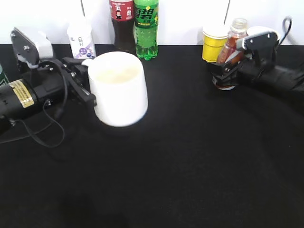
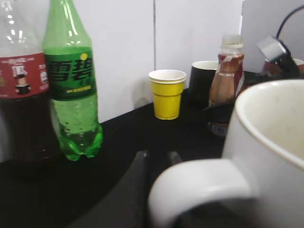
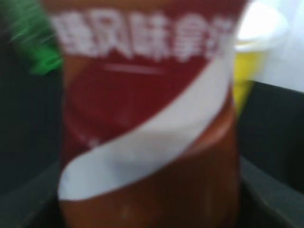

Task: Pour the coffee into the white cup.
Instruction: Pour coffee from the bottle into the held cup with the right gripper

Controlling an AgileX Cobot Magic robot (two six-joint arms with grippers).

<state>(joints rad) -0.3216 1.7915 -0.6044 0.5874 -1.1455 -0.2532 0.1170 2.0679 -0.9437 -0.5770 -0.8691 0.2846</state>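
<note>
White cup (image 1: 118, 89) is held left of center above black worktop (image 1: 190, 161), left gripper (image 1: 81, 80) fingers closed on its handle, prob to steady it for pouring. Coffee bottle (image 1: 230, 50) is held in the air back-right w/ right gripper (image 1: 227, 72) fingers clamped round its lower body; arm reaches in low & level from the right

Big cup (image 1: 118, 90) is held left of center above the table (image 1: 190, 156), coffee bottle (image 1: 231, 50) far right. Two soda bottles (image 1: 134, 26) stand behind the cup, paper cup (image 1: 213, 42) just left of the coffee bottle.
</note>
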